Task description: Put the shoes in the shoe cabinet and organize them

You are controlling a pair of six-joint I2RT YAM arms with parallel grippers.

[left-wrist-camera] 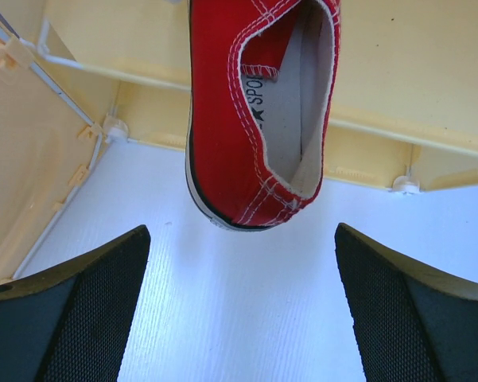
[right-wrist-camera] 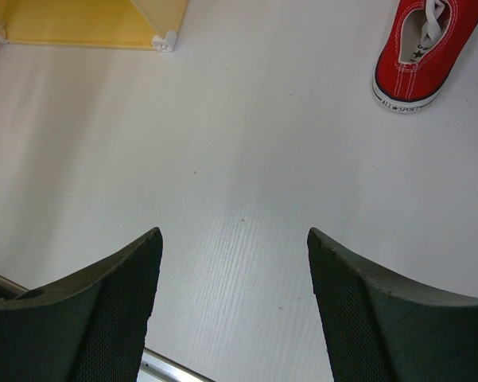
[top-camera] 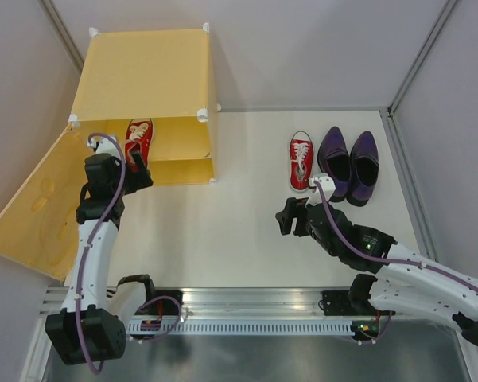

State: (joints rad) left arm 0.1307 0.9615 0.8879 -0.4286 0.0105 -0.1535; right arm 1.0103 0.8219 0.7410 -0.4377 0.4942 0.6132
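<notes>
At the far left of the table (top-camera: 239, 239), as seen from the top external camera, the yellow shoe cabinet (top-camera: 143, 72) is shown with its door (top-camera: 32, 215) swung wide open to the left. One red sneaker (top-camera: 137, 139) is seen in the cabinet's front opening, toe inward; which level it rests on cannot be told. The left gripper (top-camera: 134, 165) is held just in front of the sneaker's heel, apart from it. A second red sneaker (top-camera: 301, 161) is laid on the table well to the right of the cabinet, and the pair of dark purple slip-ons (top-camera: 349, 165) is set just beside it, further right. The right gripper (top-camera: 286, 216) is held near these shoes, on the near side, touching none.

From the left wrist, the red sneaker (left-wrist-camera: 258, 119) is seen heel-first, its heel overhanging the white table. The left gripper (left-wrist-camera: 240, 235) is spread wide and nothing is grasped.

From the right wrist, the right gripper (right-wrist-camera: 232, 235) is likewise parted over bare table, with nothing held. The second red sneaker (right-wrist-camera: 425, 56) is seen at upper right and a corner of the shoe cabinet (right-wrist-camera: 87, 20) at upper left.
</notes>
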